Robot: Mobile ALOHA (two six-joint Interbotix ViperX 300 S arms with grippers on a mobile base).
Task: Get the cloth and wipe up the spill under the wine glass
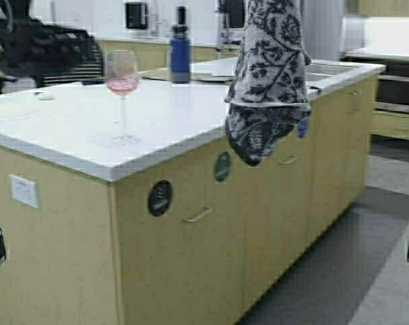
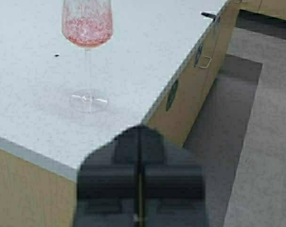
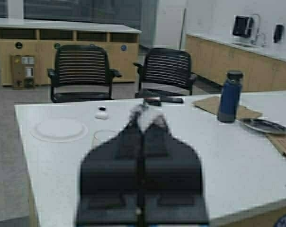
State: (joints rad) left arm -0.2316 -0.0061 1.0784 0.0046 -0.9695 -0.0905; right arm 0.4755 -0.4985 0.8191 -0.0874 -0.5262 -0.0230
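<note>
A: Looking from the high view, where's the cloth?
B: Hanging over the white tabletop's near edge, draped past the cabinets; the wine glass stands near the front corner, a blue bottle behind.
A: Left wrist view?
B: Left gripper, fingers together, holding nothing, just off the tabletop edge near the glass foot; grey floor beside.
A: Right wrist view?
B: Right gripper, fingers clamped on a bit of cloth; chairs beyond.
</note>
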